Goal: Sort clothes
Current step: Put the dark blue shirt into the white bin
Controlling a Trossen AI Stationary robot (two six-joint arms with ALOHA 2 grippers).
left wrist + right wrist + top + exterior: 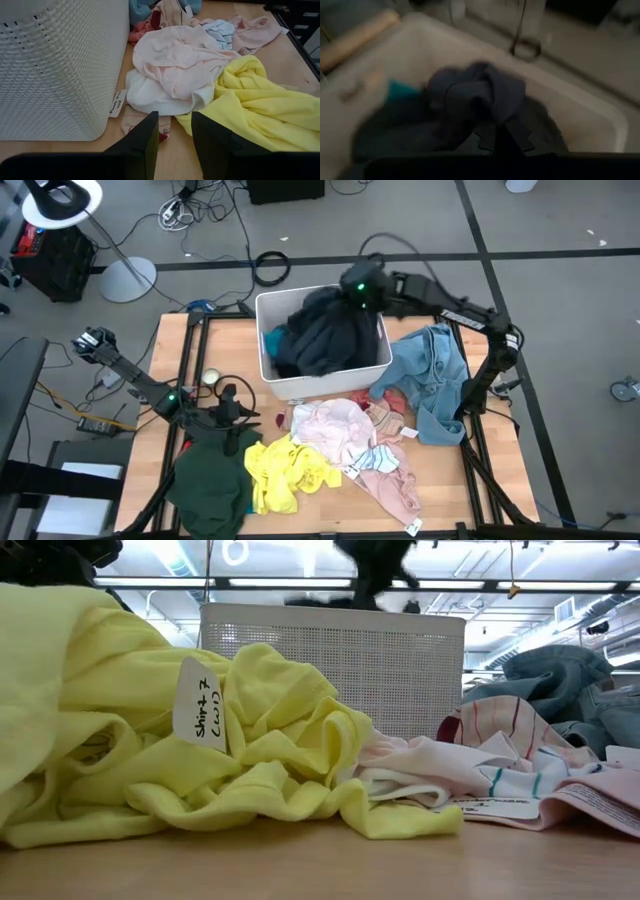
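A white bin [266,330] stands at the table's far middle with dark navy clothes [320,345] heaped in it. My right gripper [362,292] hangs over the bin's far right corner, shut on a dark navy garment [477,95]. Loose clothes lie on the table: a denim piece [435,375] at the right, pink and white pieces [335,425] in the middle, a yellow shirt [285,470] and a dark green garment [208,480] at the near left. My left gripper [172,135] stands open by the bin's near left corner, holding nothing. My right gripper pinches a bunched part of the dark navy garment [492,117], coming from above and slanting down from the table's far right. The blur hides which part and how many layers. The garment hangs below the fingers onto the dark heap in the bin.
The bin's perforated wall [50,65] stands close beside my left gripper. A tagged yellow shirt [200,740] fills the near left of the low view. Bare wood [440,490] shows at the table's near right. Cables and a lamp base lie on the floor beyond the table.
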